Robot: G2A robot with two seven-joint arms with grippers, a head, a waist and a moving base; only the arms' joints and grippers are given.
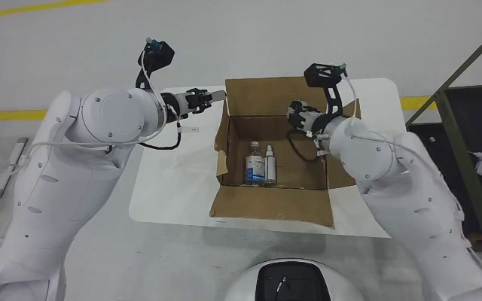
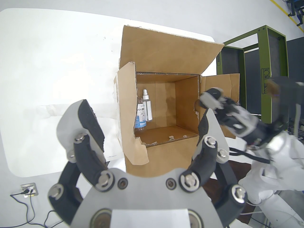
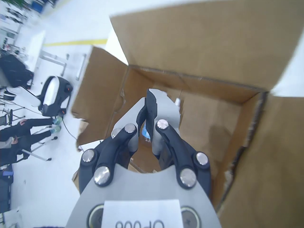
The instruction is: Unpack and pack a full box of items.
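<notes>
An open cardboard box (image 1: 301,158) stands on the white table (image 1: 173,188) with its flaps spread. Inside, against the left wall, lie a clear bottle with a blue label (image 1: 254,165) and a white spray bottle (image 1: 270,167). My left gripper (image 1: 215,96) hovers open and holding nothing just outside the box's far left corner. From its wrist I see the box (image 2: 163,148), the labelled bottle (image 2: 140,117) and the spray bottle (image 2: 147,105). My right gripper (image 1: 296,114) is shut with nothing in it, above the box's far right part; its fingertips (image 3: 149,103) point into the box (image 3: 213,119).
A green metal rack (image 1: 452,113) stands beside the table on the right. The left flap (image 2: 130,129) is torn along its edge. Bare table stretches left of the box. A floor socket with cables (image 2: 28,189) lies below the table's edge.
</notes>
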